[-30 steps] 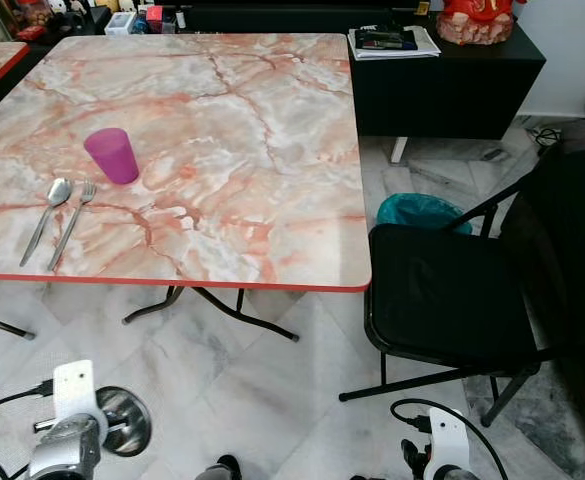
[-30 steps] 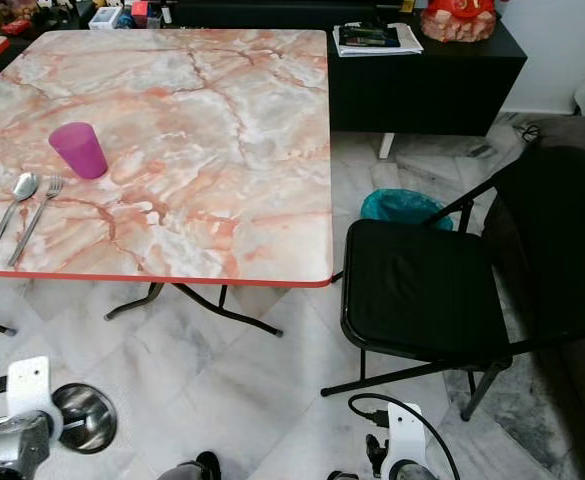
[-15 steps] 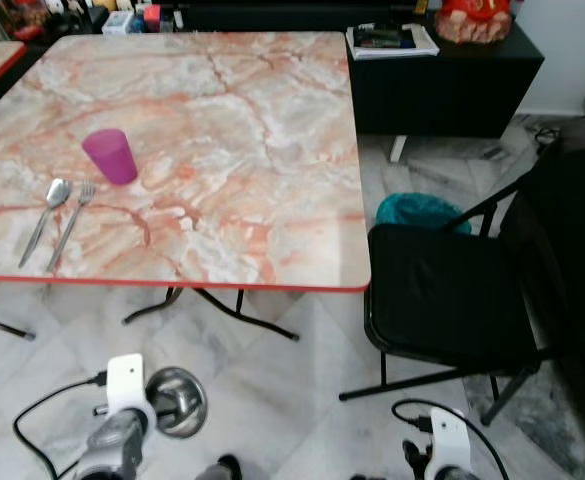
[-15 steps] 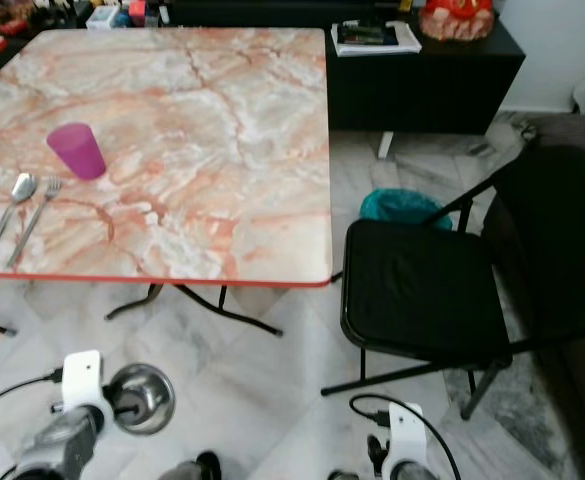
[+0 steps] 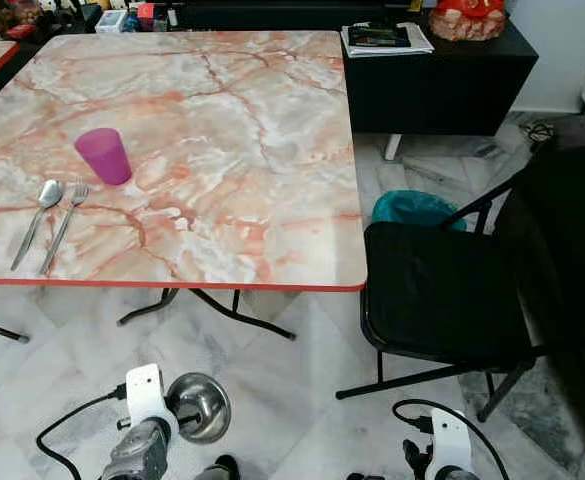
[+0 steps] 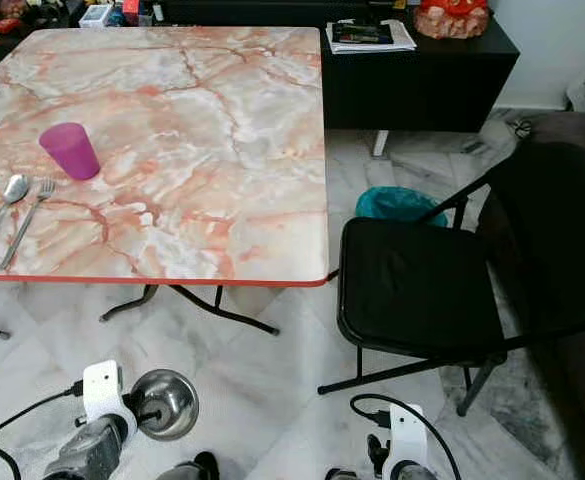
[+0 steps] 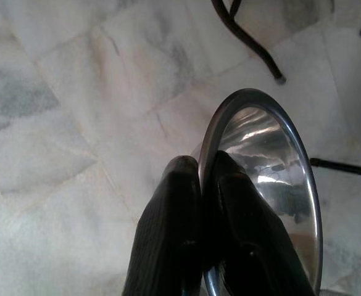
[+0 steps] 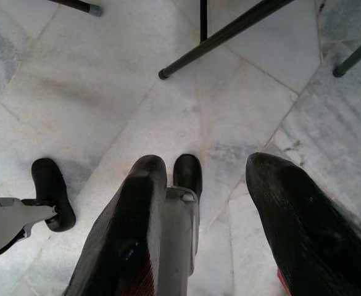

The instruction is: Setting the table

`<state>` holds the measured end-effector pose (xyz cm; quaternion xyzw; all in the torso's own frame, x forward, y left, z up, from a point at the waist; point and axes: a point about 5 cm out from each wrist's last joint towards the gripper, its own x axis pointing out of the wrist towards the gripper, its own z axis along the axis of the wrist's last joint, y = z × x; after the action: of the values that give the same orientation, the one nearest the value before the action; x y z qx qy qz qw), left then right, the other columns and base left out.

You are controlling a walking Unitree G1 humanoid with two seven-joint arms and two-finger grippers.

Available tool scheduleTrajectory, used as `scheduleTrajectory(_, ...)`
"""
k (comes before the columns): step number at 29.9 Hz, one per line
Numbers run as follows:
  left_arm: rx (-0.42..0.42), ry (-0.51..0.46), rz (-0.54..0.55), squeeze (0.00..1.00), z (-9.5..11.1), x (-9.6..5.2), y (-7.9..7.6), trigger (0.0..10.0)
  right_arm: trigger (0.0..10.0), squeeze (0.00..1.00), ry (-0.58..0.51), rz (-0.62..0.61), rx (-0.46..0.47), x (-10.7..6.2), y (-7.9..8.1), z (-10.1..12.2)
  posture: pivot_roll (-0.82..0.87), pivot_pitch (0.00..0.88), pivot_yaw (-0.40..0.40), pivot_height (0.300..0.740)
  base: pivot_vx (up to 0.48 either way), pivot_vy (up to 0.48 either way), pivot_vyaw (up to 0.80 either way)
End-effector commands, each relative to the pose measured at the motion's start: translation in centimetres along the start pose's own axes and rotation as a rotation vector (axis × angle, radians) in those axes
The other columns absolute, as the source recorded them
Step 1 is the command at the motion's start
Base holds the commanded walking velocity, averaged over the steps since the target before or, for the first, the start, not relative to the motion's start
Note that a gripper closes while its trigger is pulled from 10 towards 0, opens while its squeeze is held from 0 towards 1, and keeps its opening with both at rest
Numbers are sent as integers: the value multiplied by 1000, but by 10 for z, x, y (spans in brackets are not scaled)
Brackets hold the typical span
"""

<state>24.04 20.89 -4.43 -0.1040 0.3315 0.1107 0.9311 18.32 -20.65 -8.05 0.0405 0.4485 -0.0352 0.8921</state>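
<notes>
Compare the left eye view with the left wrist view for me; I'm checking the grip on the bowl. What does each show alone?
Left eye alone: the marble table with a purple cup, spoon and fork, plus a black folding chair. Left wrist alone: the fingers pinching the bowl's rim, one inside, one outside. Shared: the steel bowl in the left gripper, above marble floor.

A home dining area: marble-patterned folding table (image 5: 222, 150), black folding chair (image 5: 442, 290), marble floor (image 5: 292, 390), dark sideboard (image 5: 437, 85).

Silver arms, white wrist blocks, black cables
</notes>
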Motion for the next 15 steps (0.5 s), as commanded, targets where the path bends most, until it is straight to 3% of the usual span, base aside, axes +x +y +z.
scheduleTrajectory(1, -4, 22, 29, 0, -7, -2, 8, 10000, 10000, 0, 12, -9, 20, -2, -2, -7, -7, 179, 13, 740, 0, 398, 0)
scheduleTrajectory(13, -23, 16, 62, 0, -10, -4, 13, 10000, 10000, 0, 18, -10, 23, -2, -2, -9, -8, 169, 15, 740, 0, 474, 0)
scheduleTrajectory(15, -28, 6, 65, 0, -10, -4, 14, 10000, 10000, 0, 19, -4, 21, -2, -2, -10, -10, 163, 14, 740, 0, 480, -800)
